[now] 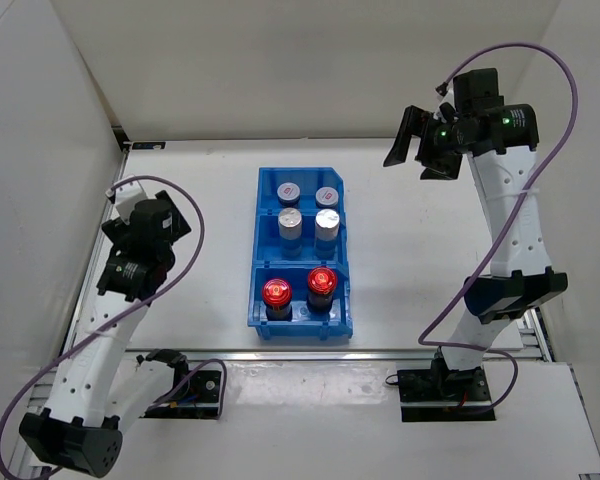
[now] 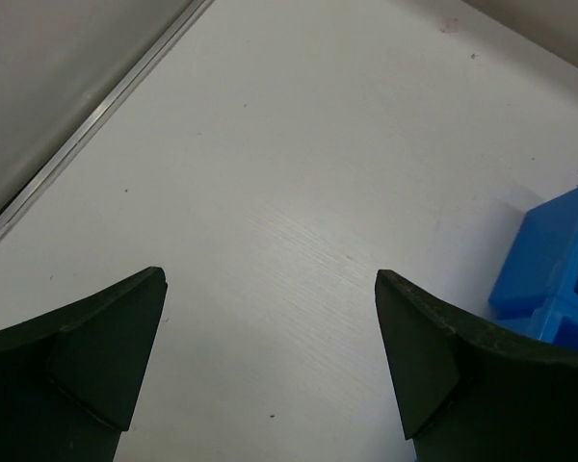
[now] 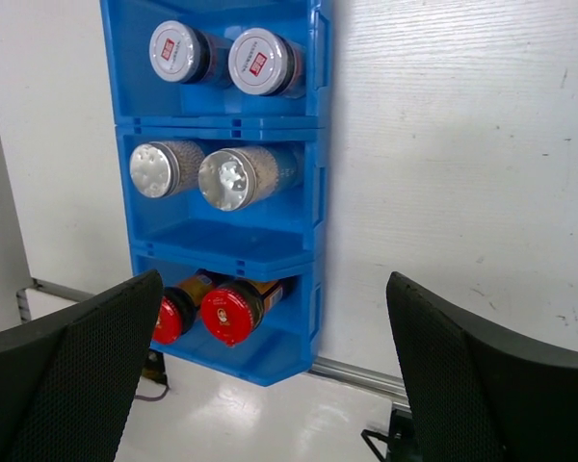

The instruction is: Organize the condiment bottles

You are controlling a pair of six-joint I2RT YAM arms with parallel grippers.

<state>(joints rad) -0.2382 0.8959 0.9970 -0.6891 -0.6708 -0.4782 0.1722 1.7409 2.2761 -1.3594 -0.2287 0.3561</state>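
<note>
Left gripper [image 2: 270, 279] and right gripper [image 3: 275, 279] gape wide, empty; a careless reach could topple the sorted bottles [image 1: 326, 222] mid-frame.

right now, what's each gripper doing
Left gripper: open, holding nothing.
Right gripper: open, holding nothing.

A blue plastic bin [image 1: 302, 328] sits near the middle of a white table [image 1: 430, 260], its long side running from the near edge toward the back wall [image 1: 310, 60]. Two cross walls split it into three compartments in a row (one far corner is cut at a slant). A metal strip [image 2: 82, 120] lines the table's edge at the foot of a wall.
</note>
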